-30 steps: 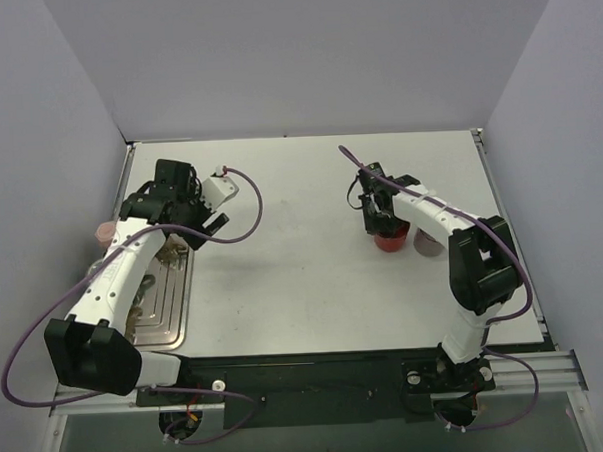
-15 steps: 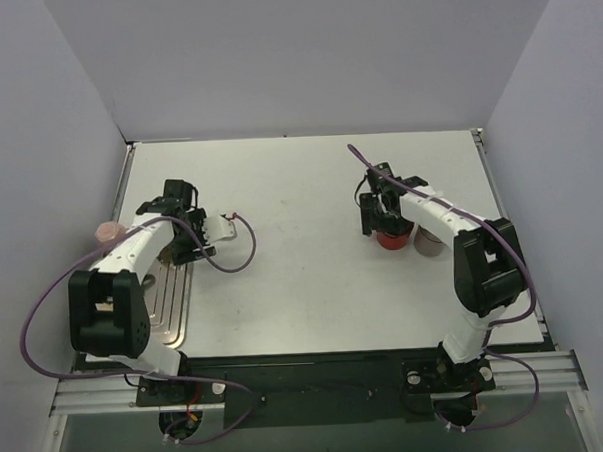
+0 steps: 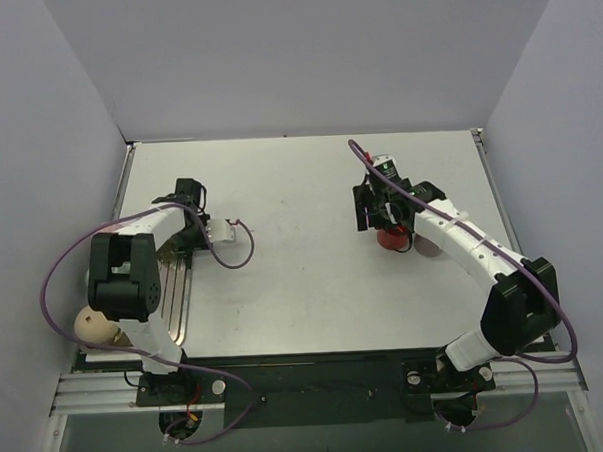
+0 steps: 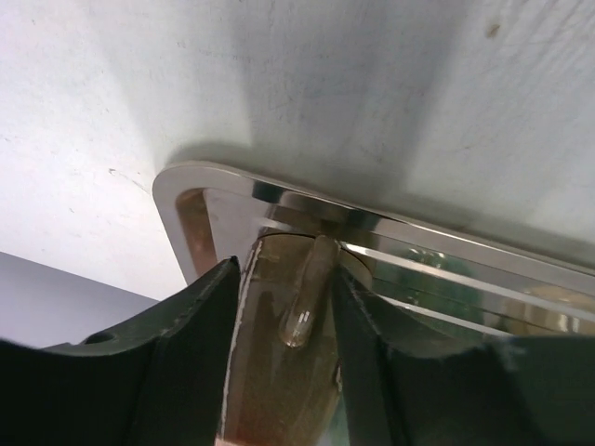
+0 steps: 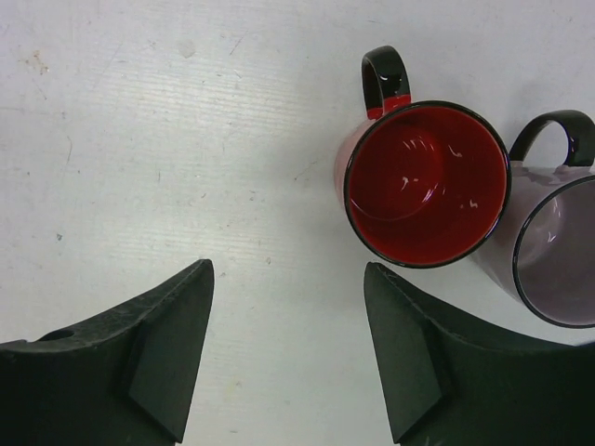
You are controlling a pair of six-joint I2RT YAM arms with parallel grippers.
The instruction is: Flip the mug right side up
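at the tray [image 4: 186,200], the left gripper [image 4: 284,279] has been half closed around a tan mug [image 4: 270,307]; a grip cannot be confirmed. the right gripper [image 5: 288,269] has been parted, now empty, and the red mug [image 5: 423,186] released upright beside a lilac mug [image 5: 558,260]: that turn is judged done.

A robotics lab cell: bare grey panels [image 3: 304,56] rise beyond the right tool [image 5: 286,279], around a white desk [image 3: 304,276]; cabled arms [image 3: 462,244] bolt to an aluminium rail [image 3: 548,373].

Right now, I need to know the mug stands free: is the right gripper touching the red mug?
Apart. The right wrist view shows the right gripper open and the upright red mug beyond its fingertips, with a thin strip of bare table between them.
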